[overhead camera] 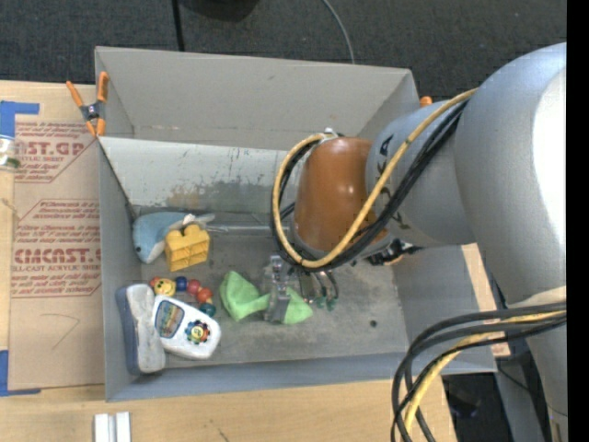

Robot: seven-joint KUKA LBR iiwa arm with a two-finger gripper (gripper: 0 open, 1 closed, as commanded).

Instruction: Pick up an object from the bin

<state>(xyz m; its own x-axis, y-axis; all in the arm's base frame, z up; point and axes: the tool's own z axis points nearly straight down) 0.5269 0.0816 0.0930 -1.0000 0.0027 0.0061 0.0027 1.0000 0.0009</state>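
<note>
Floor [368, 325] right of green cloth [241, 295] lies bare (toys [184, 328] crowd left).

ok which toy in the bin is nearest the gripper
The green one, right at the gripper; yellow block, blue plush and white toy lie further left.

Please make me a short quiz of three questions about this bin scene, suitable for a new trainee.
1. Which thing is the gripper over?
A) the green soft thing
B) the yellow block
C) the blue plush toy
2. True or false: the yellow block lies right beside the blue plush toy.
3. Fill in: the white toy with coloured buttons lies in the lower ____ corner of the bin, as the camera sees it.

Key: 1 A; 2 true; 3 left.
</note>
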